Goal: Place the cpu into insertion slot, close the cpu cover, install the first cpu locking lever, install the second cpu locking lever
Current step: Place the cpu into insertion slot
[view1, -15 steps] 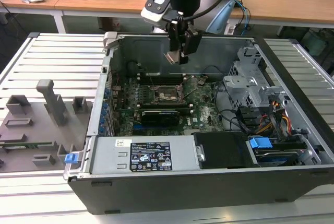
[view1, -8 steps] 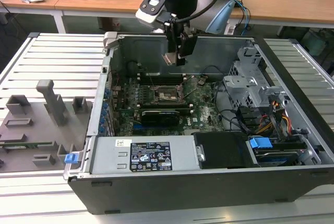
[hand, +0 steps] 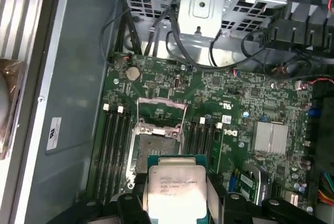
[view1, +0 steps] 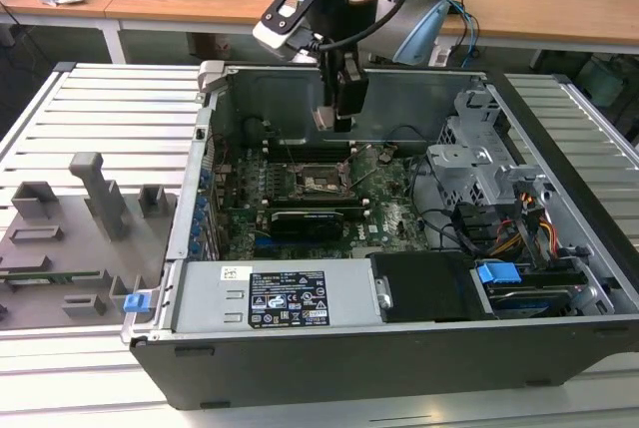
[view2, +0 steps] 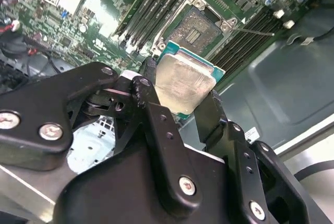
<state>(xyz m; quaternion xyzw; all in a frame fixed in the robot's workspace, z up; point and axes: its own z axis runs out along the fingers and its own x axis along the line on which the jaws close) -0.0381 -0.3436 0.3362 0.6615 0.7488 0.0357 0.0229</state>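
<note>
My gripper (view1: 340,119) hangs inside the open computer case, above the motherboard. In both wrist views it is shut on the cpu (view2: 183,84) (hand: 175,190), a small square chip held by two opposite edges with its silver face showing. The black fingers (view2: 147,85) press against its sides. The insertion slot (hand: 156,151) (view2: 195,28) (view1: 321,182) lies bare on the green board, below the chip and a little off to one side of it. The cpu cover (hand: 160,113) stands swung up at the socket's far edge. A thin wire lever (view2: 255,31) sticks out beside the socket.
Memory slots (hand: 115,140) flank the socket. A long black card (view1: 305,218) lies across the board, with a power supply (view1: 290,298) in front of it. A metal drive cage (view1: 479,159) and cables fill the exterior view's right. Grey fixtures (view1: 60,238) sit outside the case.
</note>
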